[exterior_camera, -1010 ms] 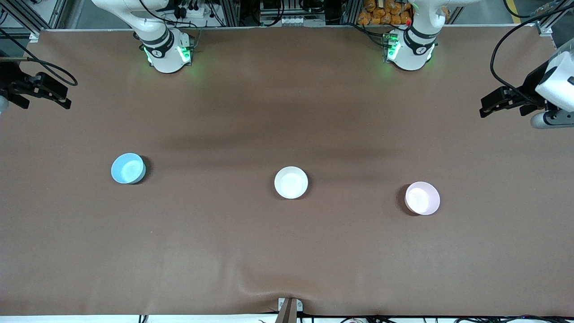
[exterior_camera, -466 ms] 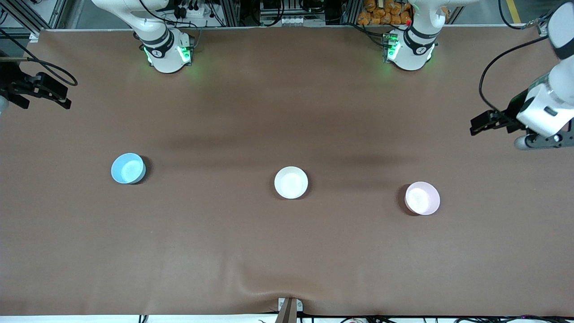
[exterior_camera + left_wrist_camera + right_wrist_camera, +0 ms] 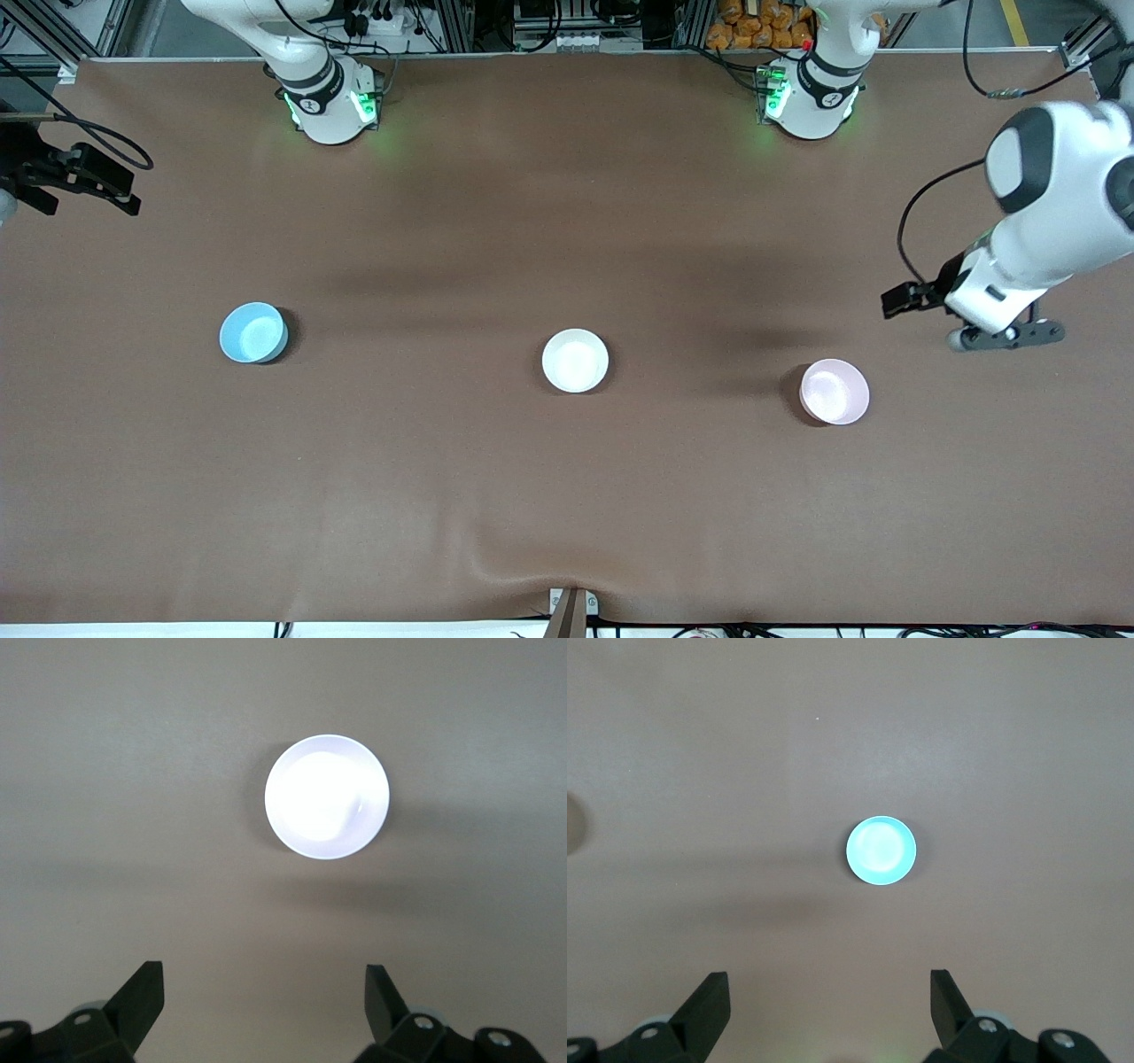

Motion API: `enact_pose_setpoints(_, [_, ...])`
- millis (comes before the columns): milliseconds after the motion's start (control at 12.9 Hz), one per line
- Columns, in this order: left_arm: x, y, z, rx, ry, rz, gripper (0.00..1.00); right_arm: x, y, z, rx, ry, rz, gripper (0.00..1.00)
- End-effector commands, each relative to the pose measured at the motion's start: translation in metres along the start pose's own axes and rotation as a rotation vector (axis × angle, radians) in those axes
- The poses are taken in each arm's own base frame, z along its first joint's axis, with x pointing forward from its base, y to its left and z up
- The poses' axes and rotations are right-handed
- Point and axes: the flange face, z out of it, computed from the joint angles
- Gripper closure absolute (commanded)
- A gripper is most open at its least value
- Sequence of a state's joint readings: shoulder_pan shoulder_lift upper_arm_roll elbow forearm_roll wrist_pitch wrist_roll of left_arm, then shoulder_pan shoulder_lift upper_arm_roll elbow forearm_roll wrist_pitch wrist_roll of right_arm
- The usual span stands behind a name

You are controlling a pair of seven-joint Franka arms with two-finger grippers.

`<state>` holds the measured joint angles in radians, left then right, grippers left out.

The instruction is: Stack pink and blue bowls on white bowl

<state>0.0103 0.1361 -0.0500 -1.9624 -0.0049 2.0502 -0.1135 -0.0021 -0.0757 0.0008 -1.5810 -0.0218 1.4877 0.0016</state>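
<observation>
Three small bowls stand apart in a row on the brown table (image 3: 567, 496). The white bowl (image 3: 575, 361) is in the middle. The pale pink bowl (image 3: 834, 392) is toward the left arm's end and the sky blue bowl (image 3: 253, 332) toward the right arm's end. My left gripper (image 3: 897, 301) hangs open over bare table beside the pink bowl (image 3: 327, 809); in the left wrist view (image 3: 264, 992) nothing lies between its fingers. My right gripper (image 3: 120, 190) waits open at the right arm's end of the table, high over the cloth, with the blue bowl (image 3: 881, 850) ahead of its empty fingers (image 3: 709, 1001).
Both arm bases (image 3: 332, 106) (image 3: 811, 102) stand along the table's edge farthest from the front camera. A small metal bracket (image 3: 571, 610) sits at the nearest edge, where the cloth wrinkles. Wide bare cloth lies between the bowls.
The left arm has swung in from the table's end and come down toward the pink bowl, its gripper still open. The right arm and all three bowls have not moved.
</observation>
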Motion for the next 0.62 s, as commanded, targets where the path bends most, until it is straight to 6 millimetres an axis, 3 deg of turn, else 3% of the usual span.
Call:
enact_pose_setpoints(0, [0.008, -0.001, 0.039, 0.004, 0.037, 0.013, 0.00, -0.001, 0.003, -0.002, 0.004, -0.003, 0.006, 0.00])
enact_pose_setpoints(233, [0.025, -0.003, 0.084, -0.005, 0.078, 0.007, 0.00, -0.001, 0.002, -0.002, 0.003, -0.002, 0.005, 0.00])
enact_pose_setpoints(389, [0.038, -0.021, 0.105, -0.007, 0.096, -0.021, 0.00, -0.001, 0.003, -0.003, 0.003, -0.001, 0.006, 0.00])
enact_pose_setpoints(544, [0.048, -0.022, 0.121, -0.010, 0.109, -0.025, 0.00, -0.001, 0.003, -0.002, 0.004, -0.003, 0.006, 0.00])
